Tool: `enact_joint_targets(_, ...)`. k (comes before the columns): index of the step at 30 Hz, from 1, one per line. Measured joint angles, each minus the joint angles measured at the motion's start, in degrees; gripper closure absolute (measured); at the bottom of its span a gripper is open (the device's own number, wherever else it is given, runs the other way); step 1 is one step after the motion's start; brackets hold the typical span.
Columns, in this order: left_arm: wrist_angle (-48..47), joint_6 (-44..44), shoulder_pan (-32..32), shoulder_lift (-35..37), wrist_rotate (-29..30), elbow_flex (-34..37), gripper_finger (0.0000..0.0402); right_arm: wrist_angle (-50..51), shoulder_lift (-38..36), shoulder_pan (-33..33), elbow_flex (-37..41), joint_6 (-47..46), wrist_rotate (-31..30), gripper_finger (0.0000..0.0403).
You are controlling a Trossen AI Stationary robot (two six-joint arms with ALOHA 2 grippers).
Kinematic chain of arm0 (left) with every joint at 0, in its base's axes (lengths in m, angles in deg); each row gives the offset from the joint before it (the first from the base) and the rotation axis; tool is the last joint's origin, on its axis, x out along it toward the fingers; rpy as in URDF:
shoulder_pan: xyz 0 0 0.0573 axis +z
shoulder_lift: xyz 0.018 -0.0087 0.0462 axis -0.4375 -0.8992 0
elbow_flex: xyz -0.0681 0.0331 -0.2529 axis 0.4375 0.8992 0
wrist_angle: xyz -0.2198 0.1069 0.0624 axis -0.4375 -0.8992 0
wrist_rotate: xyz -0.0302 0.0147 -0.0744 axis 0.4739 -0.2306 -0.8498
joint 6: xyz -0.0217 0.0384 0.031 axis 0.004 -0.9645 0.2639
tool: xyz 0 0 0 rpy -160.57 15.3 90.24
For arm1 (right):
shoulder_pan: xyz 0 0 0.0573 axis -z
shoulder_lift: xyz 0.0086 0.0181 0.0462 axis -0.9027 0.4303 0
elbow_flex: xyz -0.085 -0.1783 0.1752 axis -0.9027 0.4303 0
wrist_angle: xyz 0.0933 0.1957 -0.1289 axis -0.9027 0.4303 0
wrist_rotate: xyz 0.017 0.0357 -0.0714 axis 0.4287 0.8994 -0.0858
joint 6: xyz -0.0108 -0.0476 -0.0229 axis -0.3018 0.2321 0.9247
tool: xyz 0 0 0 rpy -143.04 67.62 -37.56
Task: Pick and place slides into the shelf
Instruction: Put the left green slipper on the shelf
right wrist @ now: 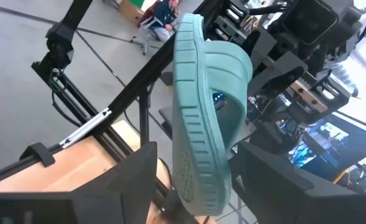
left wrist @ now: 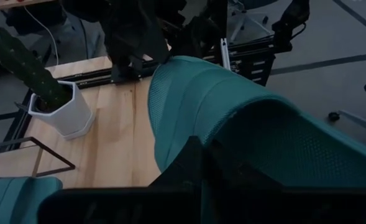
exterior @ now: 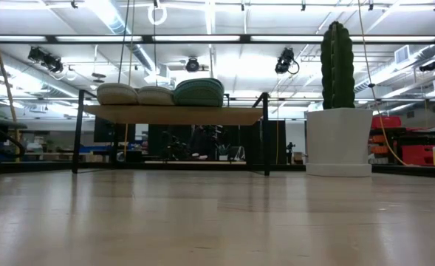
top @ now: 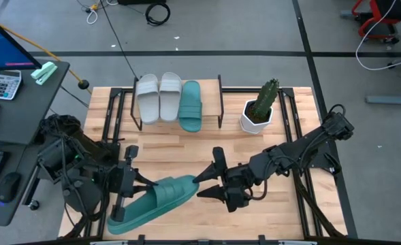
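My left pincer (top: 133,185) is clamped on the strap edge of a teal slide (top: 152,201) at the lower left of the high view, holding it clear of the table (top: 186,153). In my left wrist view the slide's strap fills the middle of the frame, with the foot opening and footbed at the right. My right pincer (top: 212,184) sits just right of the slide, lower centre in the high view, its fingers spread wide; in the right wrist view the slide's ribbed sole (right wrist: 198,124) stands between them, though I cannot tell whether they touch it. Farther off, at the upper centre of the high view, the shelf (top: 220,102) carries two pale slides (top: 159,97) and a second teal slide (top: 190,105) side by side. A potted cactus (top: 261,107) stands just right of the shelf.
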Motion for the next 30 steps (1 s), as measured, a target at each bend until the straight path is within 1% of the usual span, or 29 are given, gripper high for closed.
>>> enact_joint_targets(11, 1.2, -1.5, 1.8, 0.0, -0.1, 0.0, 0.0392, -1.1, 0.0, 1.0, 0.0, -0.3, 1.0, 0.0176)
enact_joint_targets(15, 1.4, -1.5, 2.5, 0.0, -1.6, 0.0, 0.0392, -1.1, 0.0, 1.0, 0.0, -1.7, 1.0, 0.0182)
enact_joint_targets(18, 1.4, -1.5, 2.5, 0.0, -1.6, 0.0, 0.0392, -1.1, 0.0, 1.0, 0.0, -2.5, 1.3, 0.0198)
enact_joint_targets(30, 1.7, -1.6, 2.5, 0.0, -1.4, 0.0, 0.0392, -0.5, 0.0, 1.7, 0.1, -4.3, 1.7, 0.0293)
